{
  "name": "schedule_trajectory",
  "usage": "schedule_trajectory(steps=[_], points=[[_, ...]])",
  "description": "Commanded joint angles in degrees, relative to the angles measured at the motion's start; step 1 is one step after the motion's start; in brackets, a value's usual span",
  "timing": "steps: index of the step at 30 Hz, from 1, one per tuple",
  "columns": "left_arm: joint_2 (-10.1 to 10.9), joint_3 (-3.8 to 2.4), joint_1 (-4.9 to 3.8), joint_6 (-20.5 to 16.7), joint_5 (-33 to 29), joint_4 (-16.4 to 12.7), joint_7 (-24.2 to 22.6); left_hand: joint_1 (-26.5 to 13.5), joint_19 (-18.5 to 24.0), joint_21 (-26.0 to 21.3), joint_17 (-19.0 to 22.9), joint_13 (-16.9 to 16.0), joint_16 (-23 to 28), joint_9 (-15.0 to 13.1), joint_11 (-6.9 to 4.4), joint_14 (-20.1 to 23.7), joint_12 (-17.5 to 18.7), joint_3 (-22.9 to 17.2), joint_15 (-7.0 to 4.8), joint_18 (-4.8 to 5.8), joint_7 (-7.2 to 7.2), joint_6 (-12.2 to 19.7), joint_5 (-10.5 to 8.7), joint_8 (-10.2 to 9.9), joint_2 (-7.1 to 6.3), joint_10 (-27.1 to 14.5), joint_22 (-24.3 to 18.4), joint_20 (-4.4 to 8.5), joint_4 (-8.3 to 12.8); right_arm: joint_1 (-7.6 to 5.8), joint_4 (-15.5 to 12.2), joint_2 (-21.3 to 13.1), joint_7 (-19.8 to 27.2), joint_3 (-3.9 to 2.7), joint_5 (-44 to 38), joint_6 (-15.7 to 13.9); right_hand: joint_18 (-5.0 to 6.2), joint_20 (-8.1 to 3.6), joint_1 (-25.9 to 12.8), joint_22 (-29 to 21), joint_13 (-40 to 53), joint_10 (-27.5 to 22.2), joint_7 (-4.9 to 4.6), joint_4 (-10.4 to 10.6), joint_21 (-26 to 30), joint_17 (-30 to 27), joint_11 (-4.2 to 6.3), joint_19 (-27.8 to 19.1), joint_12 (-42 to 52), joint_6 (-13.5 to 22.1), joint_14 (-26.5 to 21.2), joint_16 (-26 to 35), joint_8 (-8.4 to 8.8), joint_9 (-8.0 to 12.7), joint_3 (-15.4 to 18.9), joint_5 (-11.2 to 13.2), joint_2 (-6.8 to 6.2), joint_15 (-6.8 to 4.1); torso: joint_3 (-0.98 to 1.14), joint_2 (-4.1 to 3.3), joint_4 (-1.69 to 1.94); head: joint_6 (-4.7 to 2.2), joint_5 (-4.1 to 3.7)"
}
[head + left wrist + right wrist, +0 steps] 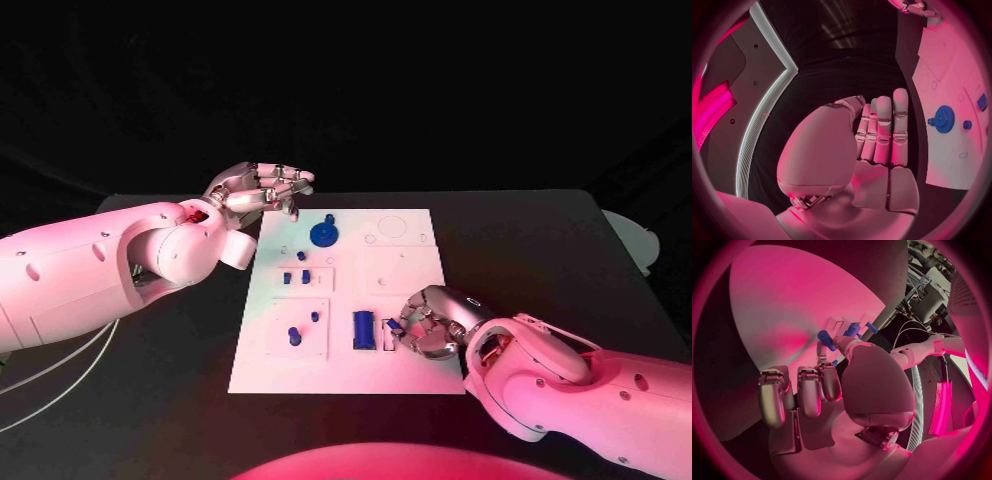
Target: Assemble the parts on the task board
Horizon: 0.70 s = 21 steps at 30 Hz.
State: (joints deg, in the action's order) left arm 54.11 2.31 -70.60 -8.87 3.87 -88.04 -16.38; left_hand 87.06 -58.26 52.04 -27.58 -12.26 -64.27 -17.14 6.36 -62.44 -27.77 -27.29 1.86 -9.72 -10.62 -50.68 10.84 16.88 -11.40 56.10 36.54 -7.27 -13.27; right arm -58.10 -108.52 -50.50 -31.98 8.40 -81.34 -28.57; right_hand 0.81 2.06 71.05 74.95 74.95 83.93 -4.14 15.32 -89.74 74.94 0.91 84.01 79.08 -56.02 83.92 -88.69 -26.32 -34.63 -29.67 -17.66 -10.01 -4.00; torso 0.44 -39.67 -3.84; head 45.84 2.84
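Observation:
The white task board (404,262) lies in the middle of the black table. On it are a blue gear (326,234) at the far end, also seen as the gear (944,119), a blue block (364,330) near the front, and small blue pieces (296,278). My right hand (436,320) hovers over the board's front right part and pinches a small blue part (394,327) between thumb and a finger, next to the blue block; the part (826,339) shows at the fingertips. My left hand (263,190) hangs beside the board's far left corner, holding nothing, its fingers (882,130) close together.
Two more small blue pieces (296,336) sit in a recess at the board's front left. Outlined round and square recesses (392,228) mark the far right part of the board. Black tabletop (548,250) surrounds the board.

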Motion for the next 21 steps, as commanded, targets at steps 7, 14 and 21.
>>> schedule_trajectory(steps=[7,14,21], points=[[-0.1,-0.04,-0.03,1.1,-0.3,-0.2,-0.2,-0.4,-0.3,-0.2,0.1,-0.1,-0.1,-0.1,0.02,0.3,-0.2,-0.3,0.22,-0.89,0.07,0.3,0.07,0.0,0.0,-0.2,-0.1,0.07,0.0,0.18,0.8,1.2,0.6,0.0,2.3,1.7,-0.81,-0.04,-2.5,15.1,8.2,1.1,0.78,1.1,-0.3,11.5,-0.11,6.0,0.7,-1.4,5.4,0.0,-0.33,-1.4,1.1,0.0,0.29,-0.29,-0.01,0.04,0.02,0.05,0.05],[-0.1,-0.04,-0.04,1.2,-0.3,-0.3,-0.1,-0.4,-0.3,-0.2,0.1,-0.1,-0.1,-0.1,0.02,0.3,-0.2,-0.3,0.22,-0.89,0.07,0.3,0.07,0.0,0.0,-0.2,-0.1,0.07,0.0,0.19,1.2,1.7,0.6,0.0,2.4,2.1,-0.81,-0.11,-4.6,15.1,8.5,1.2,0.91,1.3,-0.3,11.6,-0.01,6.0,1.0,-1.9,5.4,0.0,-0.54,-1.5,2.1,0.3,0.64,-0.38,-0.03,0.02,0.01,0.07,0.08],[0.0,-0.04,-0.04,1.3,-0.3,-0.3,0.0,-0.5,-0.3,-0.2,0.1,-0.1,-0.1,-0.1,0.04,0.3,-0.3,-0.5,0.23,-0.89,0.05,0.4,0.09,0.0,-0.02,-0.3,-0.1,0.07,0.2,0.2,1.3,1.8,0.6,0.0,2.3,2.5,-0.81,-0.23,-7.1,15.1,8.6,1.3,1.0,1.3,-0.3,11.5,0.07,6.0,1.1,-2.1,5.3,0.0,-0.73,-1.5,4.2,-2.5,0.5,-0.48,0.0,0.06,0.01,0.25,0.12]])
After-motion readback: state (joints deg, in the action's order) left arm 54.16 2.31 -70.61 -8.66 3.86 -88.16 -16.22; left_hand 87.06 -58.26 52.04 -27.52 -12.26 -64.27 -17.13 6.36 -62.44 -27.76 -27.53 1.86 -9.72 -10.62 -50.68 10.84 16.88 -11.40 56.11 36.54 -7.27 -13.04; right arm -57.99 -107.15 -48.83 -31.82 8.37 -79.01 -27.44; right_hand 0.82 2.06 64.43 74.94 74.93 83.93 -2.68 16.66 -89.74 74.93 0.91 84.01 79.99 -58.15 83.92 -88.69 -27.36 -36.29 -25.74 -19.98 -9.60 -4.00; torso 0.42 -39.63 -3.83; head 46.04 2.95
